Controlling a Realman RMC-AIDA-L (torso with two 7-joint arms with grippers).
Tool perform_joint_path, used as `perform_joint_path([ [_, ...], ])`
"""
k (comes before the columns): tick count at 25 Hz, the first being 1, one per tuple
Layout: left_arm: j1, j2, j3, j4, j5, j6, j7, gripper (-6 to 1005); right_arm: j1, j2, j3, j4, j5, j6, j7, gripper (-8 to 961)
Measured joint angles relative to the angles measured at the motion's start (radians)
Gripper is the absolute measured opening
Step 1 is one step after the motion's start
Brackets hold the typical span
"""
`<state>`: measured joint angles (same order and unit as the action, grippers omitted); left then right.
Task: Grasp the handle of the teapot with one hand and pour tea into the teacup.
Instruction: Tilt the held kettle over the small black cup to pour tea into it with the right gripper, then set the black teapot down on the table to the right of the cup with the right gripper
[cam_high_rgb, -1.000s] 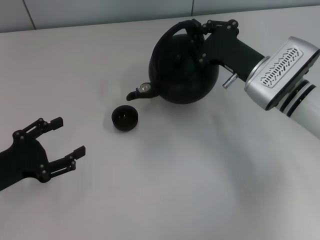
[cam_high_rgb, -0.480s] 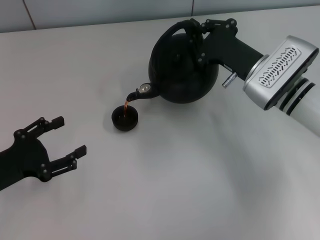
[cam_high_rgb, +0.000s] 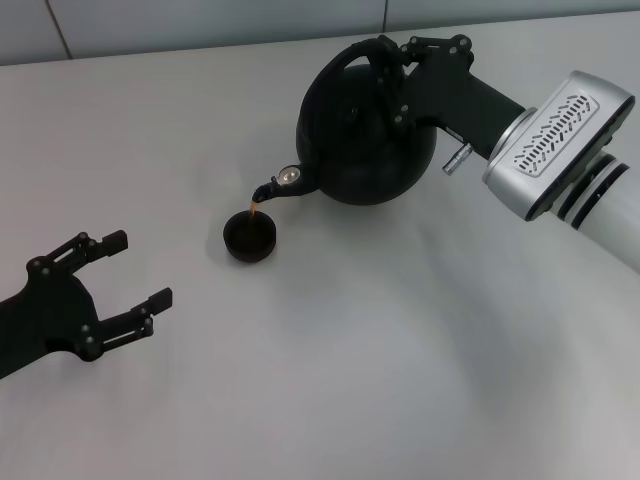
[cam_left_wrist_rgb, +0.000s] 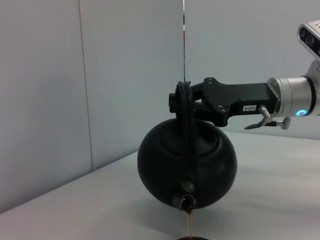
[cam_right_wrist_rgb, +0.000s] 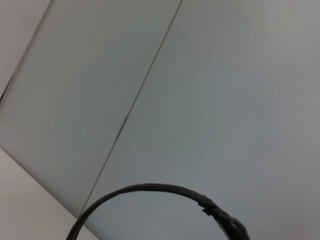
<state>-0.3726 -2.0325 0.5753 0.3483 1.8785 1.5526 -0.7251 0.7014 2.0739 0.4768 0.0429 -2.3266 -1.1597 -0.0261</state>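
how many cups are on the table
1. The teacup sits on the table right under the spout of the tilted teapot, catching the tea. The right gripper holds the handle; the left gripper hangs open nearby. No other cup shows.

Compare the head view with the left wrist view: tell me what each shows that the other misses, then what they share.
Only the head view shows the left gripper, open and idle above the table away from the pour, and the whole teacup.

Only the left wrist view shows much of the wall behind and the teapot head-on, spout toward the camera.

Both show the right gripper shut on the handle, the teapot tilted, and tea streaming from the spout.
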Motion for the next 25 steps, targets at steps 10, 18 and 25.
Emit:
perform_joint_path([
  [10,-0.002,0.0,0.0,0.0,-0.001,-0.002,0.001,860,0.0,0.0,0.007,0.007,0.004,0.0,0.029,125],
  [18,-0.004,0.0,0.0,0.0,-0.001,-0.002,0.001,860,0.0,0.001,0.01,0.008,0.007,0.0,0.132,128],
  [25,-0.005,0.0,0.0,0.0,-0.001,-0.005,0.001,860,-0.005,-0.002,0.013,-0.001,0.011,-0.021,0.289,130],
])
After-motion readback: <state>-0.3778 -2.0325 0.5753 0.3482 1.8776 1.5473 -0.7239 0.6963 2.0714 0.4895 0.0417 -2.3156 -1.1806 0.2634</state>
